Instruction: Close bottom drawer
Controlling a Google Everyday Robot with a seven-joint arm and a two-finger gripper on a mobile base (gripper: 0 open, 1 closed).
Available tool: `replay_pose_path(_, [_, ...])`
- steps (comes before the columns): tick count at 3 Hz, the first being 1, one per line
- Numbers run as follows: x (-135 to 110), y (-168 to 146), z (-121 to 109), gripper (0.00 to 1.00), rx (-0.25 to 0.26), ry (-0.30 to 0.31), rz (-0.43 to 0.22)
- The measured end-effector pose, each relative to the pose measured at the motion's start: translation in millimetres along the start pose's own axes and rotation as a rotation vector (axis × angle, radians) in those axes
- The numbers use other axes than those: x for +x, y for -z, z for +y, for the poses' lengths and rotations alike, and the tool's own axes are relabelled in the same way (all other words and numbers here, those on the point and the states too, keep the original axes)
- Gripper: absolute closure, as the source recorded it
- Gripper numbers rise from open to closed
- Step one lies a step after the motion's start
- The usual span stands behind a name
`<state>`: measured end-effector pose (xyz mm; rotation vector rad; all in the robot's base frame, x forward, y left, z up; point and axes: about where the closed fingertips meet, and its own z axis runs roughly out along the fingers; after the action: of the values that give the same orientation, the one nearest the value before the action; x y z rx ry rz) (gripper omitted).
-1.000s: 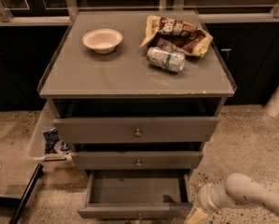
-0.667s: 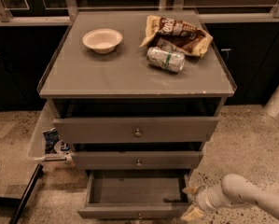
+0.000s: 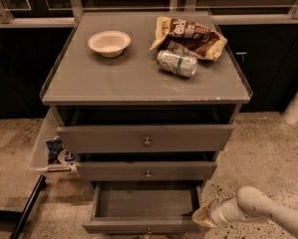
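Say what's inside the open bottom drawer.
The low grey wooden bottom drawer shows only bare floor; its rear is hidden under the slim middle drawer. The gripper is beside its right front corner.

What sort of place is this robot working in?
Probably an office kitchenette or snack area: a grey three-drawer cabinet carries a bowl, a chip bag and a can, with dark cupboards behind. The gripper sits at the right front corner of the open bottom drawer.

Grey wooden bottom drawer (image 3: 146,205), lowest of three, pulled well out, shallow box interior exposed, narrow front panel with small round knob, end effector (image 3: 201,216) just beside its right front corner
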<state>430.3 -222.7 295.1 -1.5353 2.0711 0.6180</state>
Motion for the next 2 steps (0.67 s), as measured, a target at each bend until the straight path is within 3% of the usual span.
replay_pose_path(1, [-0.2,-0.1,0.5,0.99,0.0,0.0,0.0])
replay_pose_path(2, [9.8,-19.5,0.7,1.0,0.005,-0.026,-0.007])
